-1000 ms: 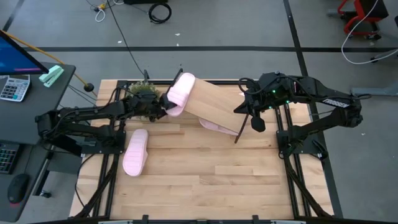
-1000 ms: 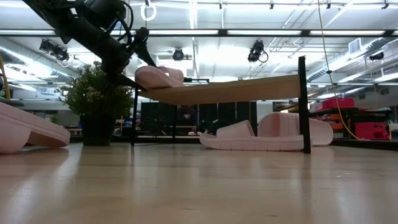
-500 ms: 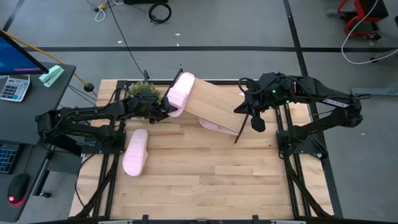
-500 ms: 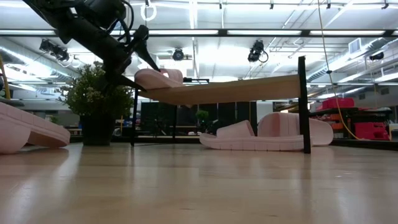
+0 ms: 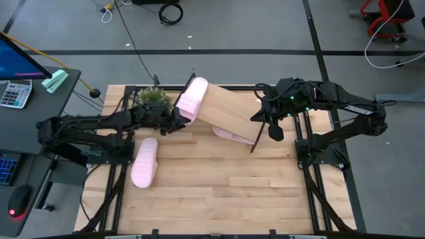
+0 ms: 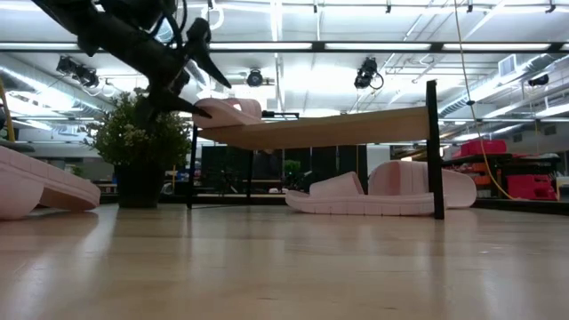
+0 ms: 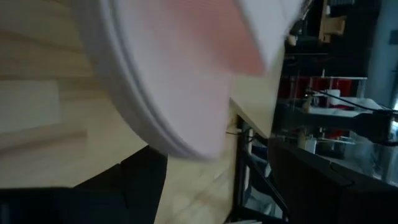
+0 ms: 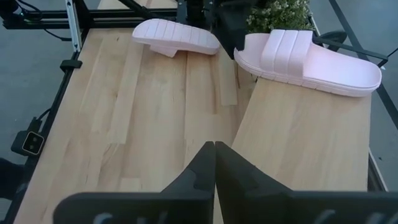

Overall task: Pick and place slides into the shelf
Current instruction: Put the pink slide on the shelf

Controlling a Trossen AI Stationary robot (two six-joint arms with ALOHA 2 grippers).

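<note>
On the table, left side: a loose slide [image 5: 145, 161] lies flat on the tabletop [image 5: 219, 199], well apart from the shelf, not yet picked.
Left gripper [image 5: 176, 118]: at the shelf's left end, just beside the placed slide, fingers spread apart and nothing between them; in the low view it hangs by the slide's toe.
Placed slide [image 5: 190, 98]: rests on the left end of the slanted shelf [image 5: 229, 111], one end overhanging the board's edge; the right wrist view shows it lying across the board [image 8: 309, 57].
Plant [image 5: 154, 97]: small potted plant just behind the left gripper, near the shelf's corner.
Under the shelf: another slide [image 6: 382, 193] lies on the tabletop beneath the board, partly hidden from above.
Right gripper [image 5: 273, 130]: waits beside the shelf's right end, fingers pressed together, holding nothing.
Risk, slide: my guess is that the overhanging slide could slip off the sloped board if a finger brushes it as the arm pulls away.
Risk, shelf: a bump on the thin legs might shift the board and unseat the slide.
Risk, plant: a wide backward swing could knock it.
</note>
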